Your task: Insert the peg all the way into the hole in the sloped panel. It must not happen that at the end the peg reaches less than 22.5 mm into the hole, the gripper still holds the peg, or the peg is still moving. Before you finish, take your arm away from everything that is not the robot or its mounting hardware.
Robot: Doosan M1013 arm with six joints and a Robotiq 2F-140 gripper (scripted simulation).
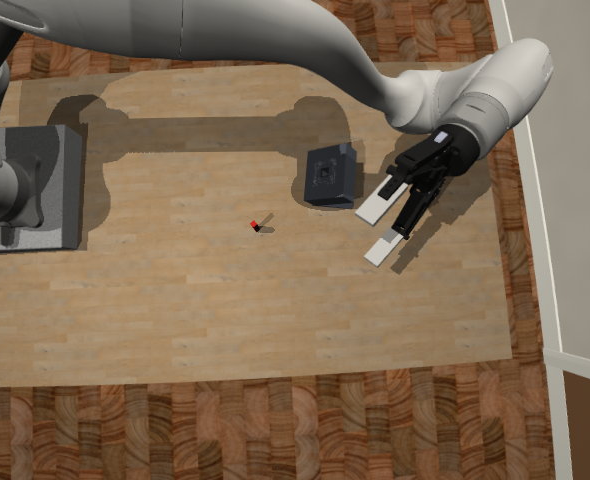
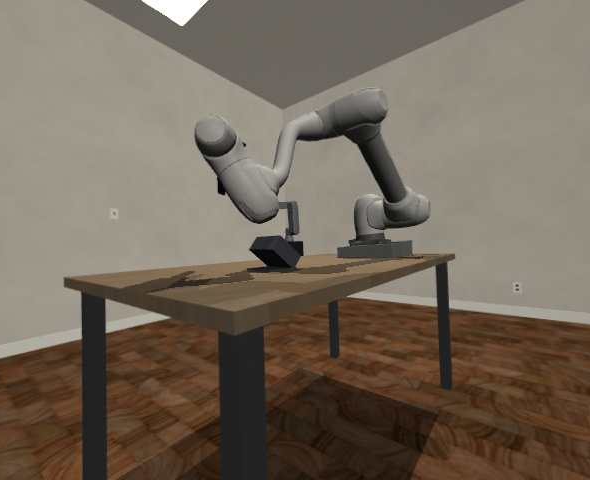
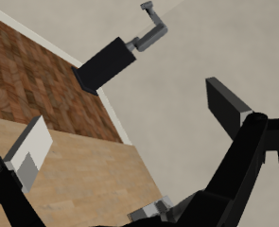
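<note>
A small red-topped peg [image 1: 254, 225] stands on the wooden table near its middle. The dark block with the sloped panel [image 1: 329, 176] and its hole [image 1: 324, 173] sits to the right of the peg; the block also shows in the exterior view [image 2: 275, 251]. My gripper [image 1: 377, 235] hangs above the table to the right of the block, tilted, fingers wide open and empty. In the wrist view the two finger pads [image 3: 28, 151] [image 3: 226, 108] stand far apart with the wall, floor and table edge between them. The peg is not in the wrist view.
The arm's grey base plate [image 1: 29, 188] sits at the table's left end. The table's right edge [image 1: 502, 248] lies close behind the gripper, with the wall beyond. A grey jointed arm on a dark stand shows in the wrist view.
</note>
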